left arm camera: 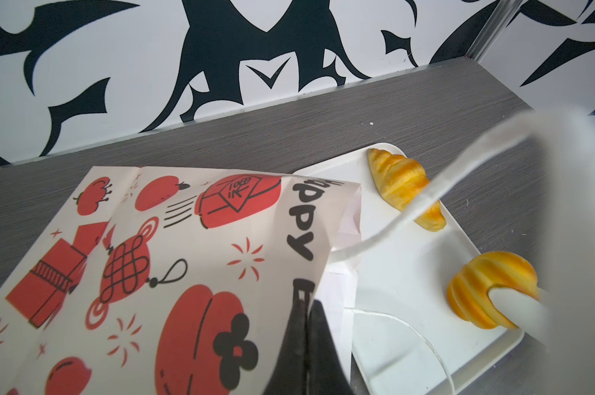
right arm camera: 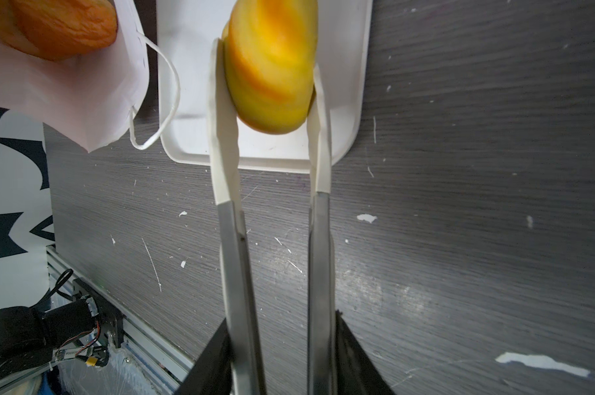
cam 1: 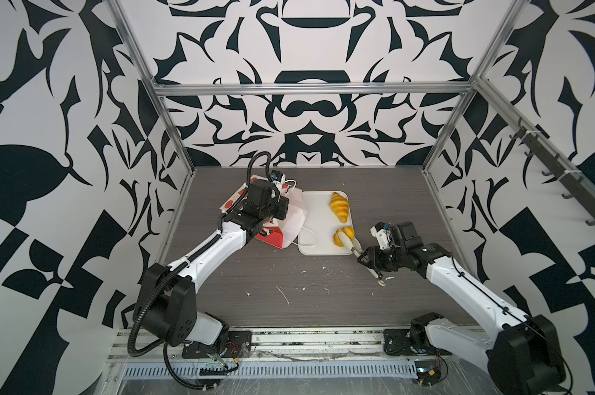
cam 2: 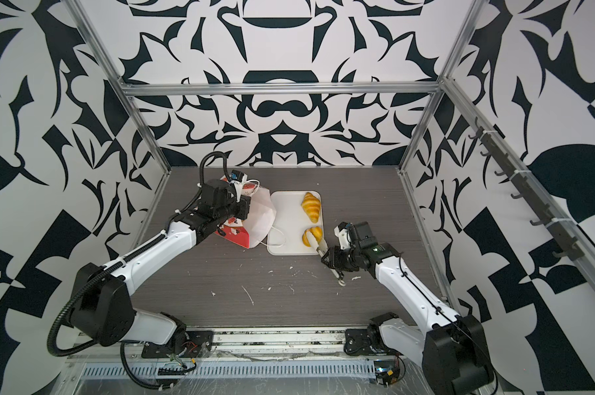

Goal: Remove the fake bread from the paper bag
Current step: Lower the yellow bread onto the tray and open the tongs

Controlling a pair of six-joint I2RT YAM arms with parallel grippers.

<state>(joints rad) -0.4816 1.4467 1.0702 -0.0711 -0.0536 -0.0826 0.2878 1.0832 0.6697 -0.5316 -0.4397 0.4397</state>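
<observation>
The paper bag (cam 1: 272,236) (cam 2: 236,236) lies tilted at the back left, its white mouth over the tray's left edge. My left gripper (left arm camera: 305,307) is shut on the bag's rim (left arm camera: 309,266). My right gripper (cam 1: 366,256) (right arm camera: 282,318) holds metal tongs (right arm camera: 231,239), whose white tips flank and touch a yellow croissant (cam 1: 344,236) (right arm camera: 272,65) on the white tray (cam 1: 318,212) (right arm camera: 186,68). A second croissant (cam 1: 339,206) (left arm camera: 405,184) lies further back on the tray. A browner piece of fake bread (right arm camera: 60,27) shows inside the bag's mouth.
A white cord handle (cam 1: 306,241) trails from the bag onto the tray. White flecks (cam 1: 284,295) dot the dark wood tabletop. Aluminium frame posts (cam 1: 176,136) and patterned walls close three sides. A metal rail (cam 1: 289,342) runs along the front edge.
</observation>
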